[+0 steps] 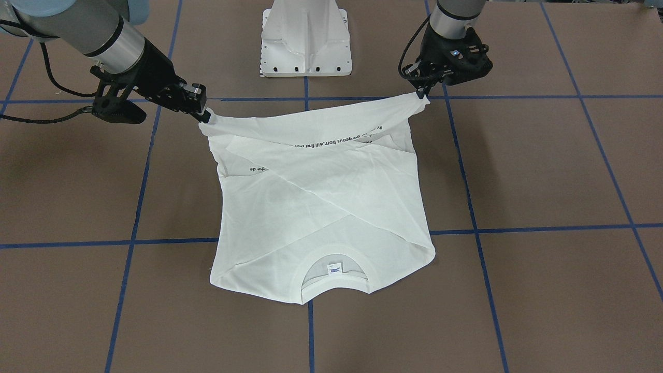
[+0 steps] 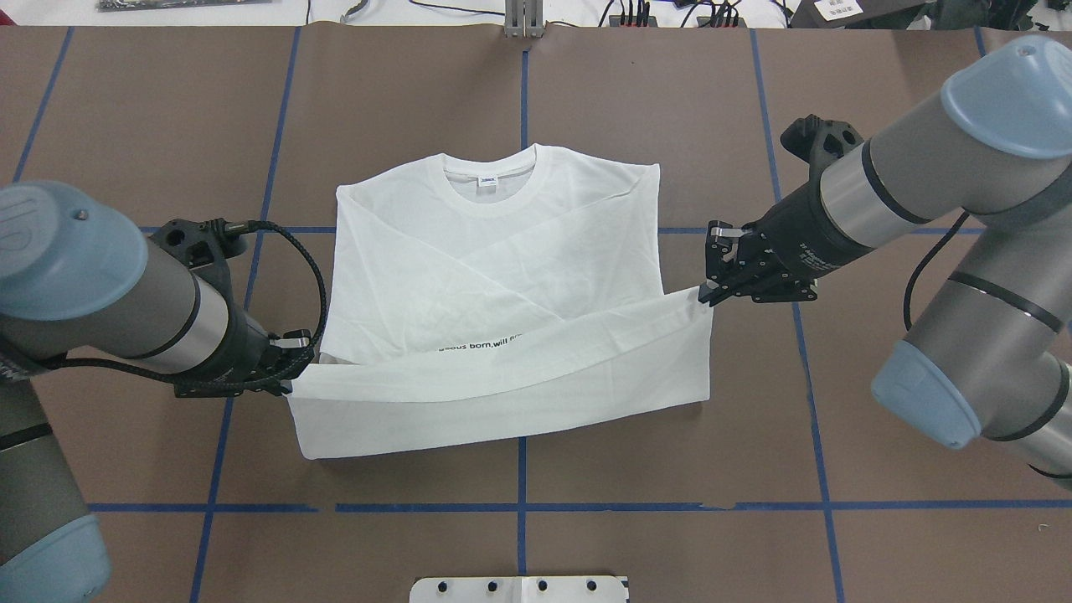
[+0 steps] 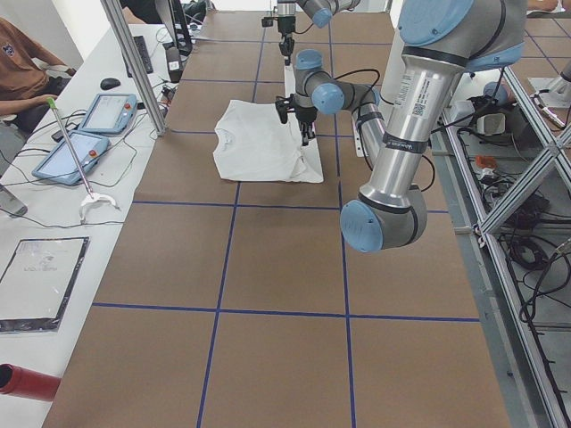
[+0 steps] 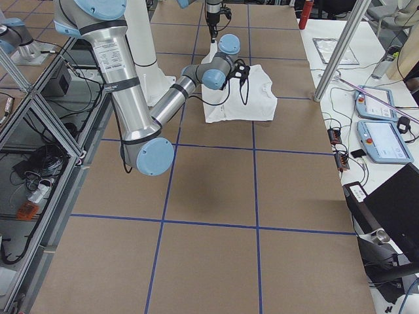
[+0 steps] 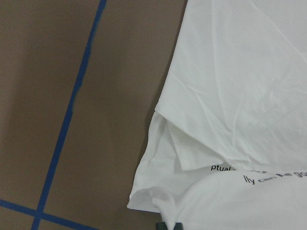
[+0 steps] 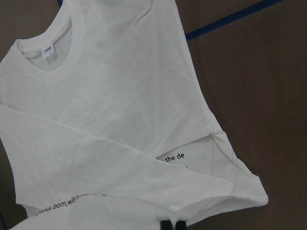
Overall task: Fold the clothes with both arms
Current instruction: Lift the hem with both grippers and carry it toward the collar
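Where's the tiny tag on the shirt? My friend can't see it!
Find the white T-shirt on the brown table. At the end lying flat is the round collar; the small label sits just inside it, the only bit with blue print.

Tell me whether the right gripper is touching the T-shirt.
Touching. The overhead view shows the right gripper pinching a lifted hem corner of the T-shirt, cloth drawn taut.
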`<state>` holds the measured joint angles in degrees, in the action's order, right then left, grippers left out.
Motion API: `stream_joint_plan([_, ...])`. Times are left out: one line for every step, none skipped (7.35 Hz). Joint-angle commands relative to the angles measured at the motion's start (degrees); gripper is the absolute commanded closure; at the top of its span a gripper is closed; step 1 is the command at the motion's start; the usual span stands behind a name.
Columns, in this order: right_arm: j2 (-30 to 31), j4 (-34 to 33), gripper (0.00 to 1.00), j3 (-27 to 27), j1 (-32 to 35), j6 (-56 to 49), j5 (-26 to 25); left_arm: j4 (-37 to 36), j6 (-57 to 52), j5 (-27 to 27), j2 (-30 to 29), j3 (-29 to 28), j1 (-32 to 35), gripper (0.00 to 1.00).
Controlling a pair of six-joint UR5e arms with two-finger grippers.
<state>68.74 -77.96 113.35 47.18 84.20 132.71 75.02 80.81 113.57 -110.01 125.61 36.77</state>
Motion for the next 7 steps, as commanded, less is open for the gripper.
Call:
stream_joint_plan([-3.1,0.2,1.00,-5.0,1.8,-5.0,-0.3,0.5,-4.1,0.1,-3.9,-7.1,6.0,1.00])
stream_joint_plan([-4.6,0.2,1.00,-7.2,2.4,-5.4,-0.3,1.4,-4.2,0.0,-5.9,-10.0,6.6,1.00])
stream_joint_plan([-6.8,0.2,1.00,-9.9,3.6,-5.9,-0.3,2.7,-4.1,0.1,-7.2,-11.8,7.0,1.00])
stream_joint_plan([-7.7,0.2,1.00,-12.2,4.1,-7.8,-0.3,3.6,-4.2,0.0,-7.8,-13.1,7.2,1.00])
stream_joint_plan([-9.0,0.2,1.00,-14.7,4.2,-8.9,-0.4,4.2,-4.2,0.0,-8.1,-14.4,8.0,1.00])
stream_joint_plan([-12.0,0.2,1.00,-18.4,4.5,-9.0,-0.4,7.6,-4.2,0.0,-9.3,-18.3,8.4,1.00])
stream_joint_plan([-13.0,0.3,1.00,-20.9,4.7,-9.2,-0.5,10.3,-4.2,0.0,-9.6,-21.2,9.0,1.00])
